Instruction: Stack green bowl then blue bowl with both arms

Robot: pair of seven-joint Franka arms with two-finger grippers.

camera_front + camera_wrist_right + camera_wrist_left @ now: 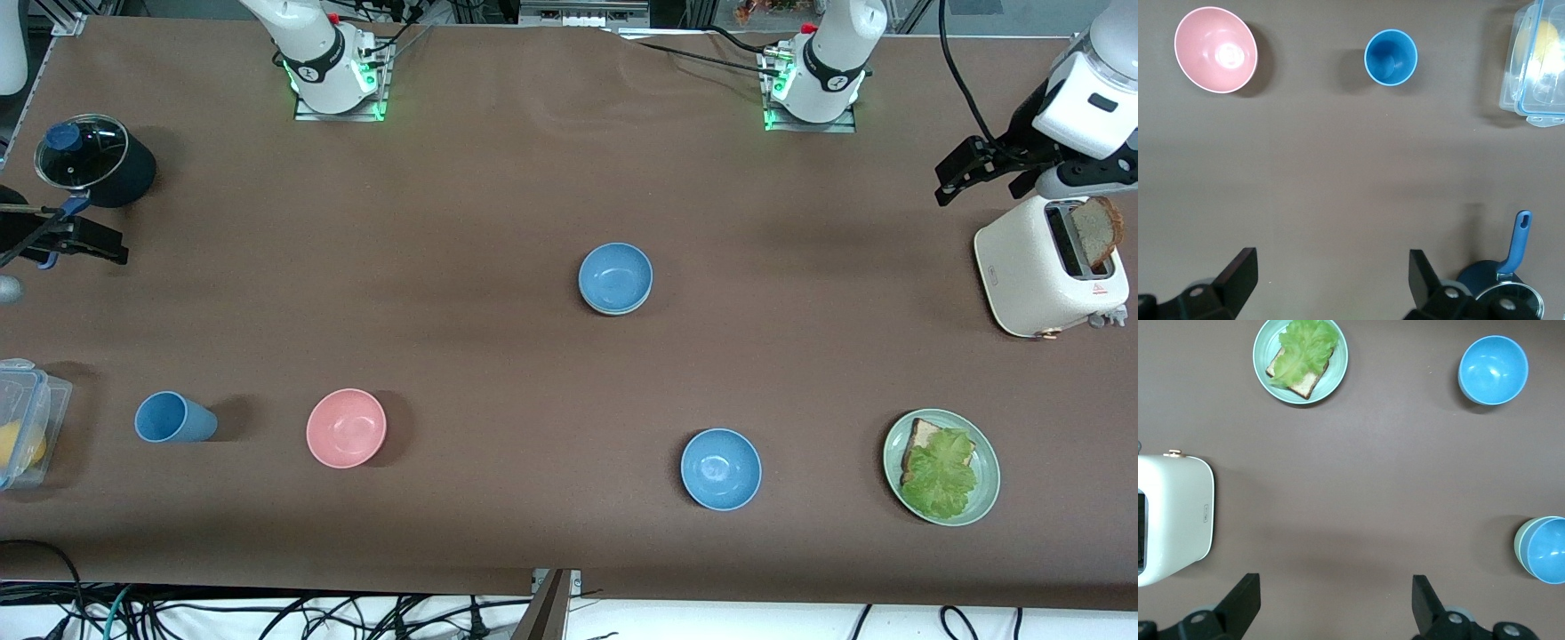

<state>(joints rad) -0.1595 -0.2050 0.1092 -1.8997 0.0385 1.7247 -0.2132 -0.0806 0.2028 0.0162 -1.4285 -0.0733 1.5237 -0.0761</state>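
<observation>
A blue bowl [615,274] sits nested in the green bowl [615,312] at the middle of the table; only the green rim shows under it. In the left wrist view the blue bowl [1548,550] hides all but the green bowl's edge [1519,547]. A second blue bowl [721,468] stands alone nearer the front camera and shows in the left wrist view [1493,370]. My left gripper [965,171] hangs open and empty [1336,587] by the toaster. My right gripper [89,238] hangs open and empty [1333,263] at the right arm's end.
A pink bowl [346,428] and a blue cup [173,418] stand toward the right arm's end, with a clear lidded box [22,422] and a black pot [93,160]. A white toaster [1049,267] and a green plate with toast and lettuce [942,467] stand at the left arm's end.
</observation>
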